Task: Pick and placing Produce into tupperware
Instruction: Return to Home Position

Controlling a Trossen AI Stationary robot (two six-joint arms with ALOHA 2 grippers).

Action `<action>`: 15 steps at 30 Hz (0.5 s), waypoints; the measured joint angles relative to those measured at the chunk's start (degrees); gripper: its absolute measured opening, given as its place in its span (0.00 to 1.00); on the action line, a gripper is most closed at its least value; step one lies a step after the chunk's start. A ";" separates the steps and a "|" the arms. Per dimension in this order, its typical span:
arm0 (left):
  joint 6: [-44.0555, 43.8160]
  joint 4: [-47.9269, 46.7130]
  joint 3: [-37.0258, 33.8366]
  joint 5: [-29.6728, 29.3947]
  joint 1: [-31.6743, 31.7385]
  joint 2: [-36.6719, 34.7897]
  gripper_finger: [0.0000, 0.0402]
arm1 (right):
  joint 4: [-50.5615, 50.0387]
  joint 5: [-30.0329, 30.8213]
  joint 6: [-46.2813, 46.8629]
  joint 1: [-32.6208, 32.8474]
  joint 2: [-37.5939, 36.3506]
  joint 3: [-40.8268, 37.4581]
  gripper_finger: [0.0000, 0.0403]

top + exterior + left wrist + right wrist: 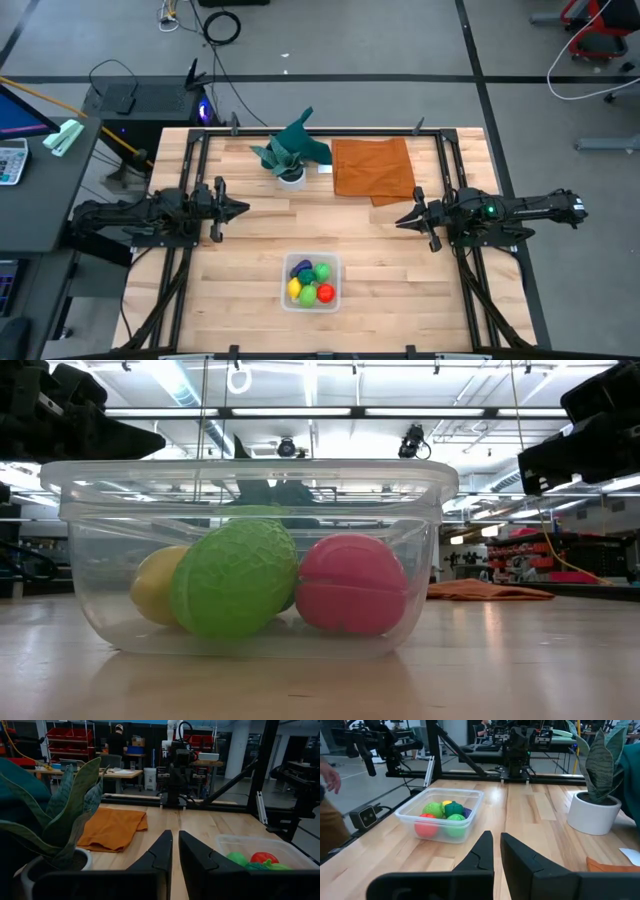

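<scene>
Surface: pale plank worktop (240, 260), smooth with a faint sheen, ringed by a dark metal frame; workshop benches and shelving lie beyond
Container: the tupperware (312, 257) is a clear, colourless plastic box with rounded corners, low walls and a thick rolled rim; it stands at the front of the worktop, about midway between the two arms
Contents: all six pieces of produce lie inside the tupperware, packed against one another; one of the two light green pieces (235, 578) is egg-shaped with a netted, pimpled skin; the red piece (352, 585) is round and glossy with a moulded groove across it; the yellow piece (156, 585) is smooth and sits behind the netted one; the dark green piece (321, 271) and the purple piece (301, 267) lie at the far side of the box
Left gripper: the left gripper (243, 209) hangs well apart from the tupperware, behind it and to its left; fingers drawn together, holding nothing
Right gripper: the right gripper (400, 221) mirrors it, behind the tupperware and to its right, well apart; fingers likewise pressed together and empty
Bystanders: beyond the tupperware stand a teal-leaved plant (290, 155) in a white pot and, just beside it, a rumpled orange-brown cloth (372, 168)
Progress: no produce lies loose on the worktop, so the loading looks complete; by my reading only parking the arms is left
</scene>
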 joint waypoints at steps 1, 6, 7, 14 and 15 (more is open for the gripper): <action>0.00 0.00 0.00 0.00 0.02 0.00 0.10 | 0.00 -0.02 -0.02 0.00 0.00 0.00 0.00; 0.00 0.00 0.00 0.00 0.01 0.00 0.08 | 0.00 -0.04 -0.02 0.00 0.00 0.00 0.00; -0.02 0.00 0.00 0.00 0.00 0.00 0.07 | 0.00 -0.04 -0.02 0.00 0.00 0.00 0.00; 0.00 0.02 0.00 0.01 0.01 0.00 0.09 | 0.00 -0.04 -0.02 0.00 0.00 0.00 0.00; 0.00 0.02 -0.01 0.01 0.01 0.00 0.09 | -0.02 -0.04 -0.02 0.00 0.00 0.00 0.00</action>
